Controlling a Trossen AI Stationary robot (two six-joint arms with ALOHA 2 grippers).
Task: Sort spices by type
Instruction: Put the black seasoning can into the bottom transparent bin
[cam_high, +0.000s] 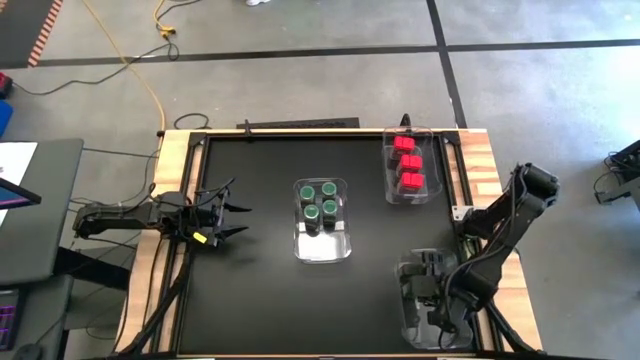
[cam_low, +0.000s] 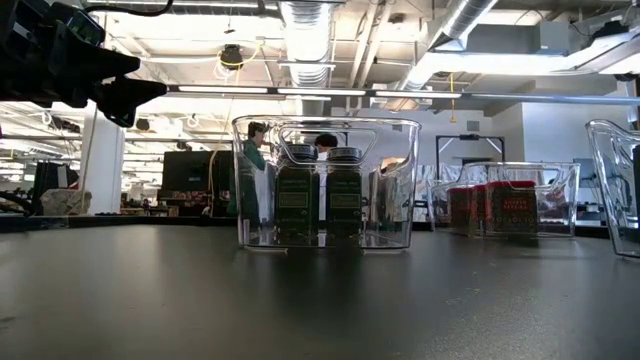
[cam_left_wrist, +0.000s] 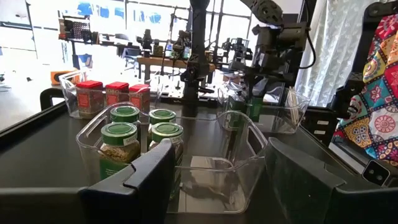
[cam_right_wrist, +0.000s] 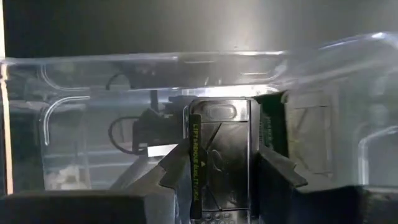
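A dark spice tin (cam_right_wrist: 217, 155) is held clamped between the jaws of the right gripper (cam_right_wrist: 221, 165), inside the clear bin (cam_high: 432, 305) at the near right of the table; in the right wrist view the fingers are seen pressed against its two broad faces. The tin is judged stiff, light and smooth-sided, so a squeeze across the flat faces, low on the body, is thought the safest hold, with some risk of slipping if the grip is loosened. Whether another dark container stands just beside it in that bin cannot be told for certain through the glare. The right arm is folded over the table's right edge, its wrist turned down into the bin. The green-topped jars (cam_high: 320, 202) are gathered in the middle bin (cam_high: 323, 248), and the red boxes (cam_high: 407, 165) are lined up in the far right bin (cam_high: 425, 135). The left gripper (cam_high: 232, 212) is held above the table at its left side, jaws apart and empty, pointed toward the middle bin.
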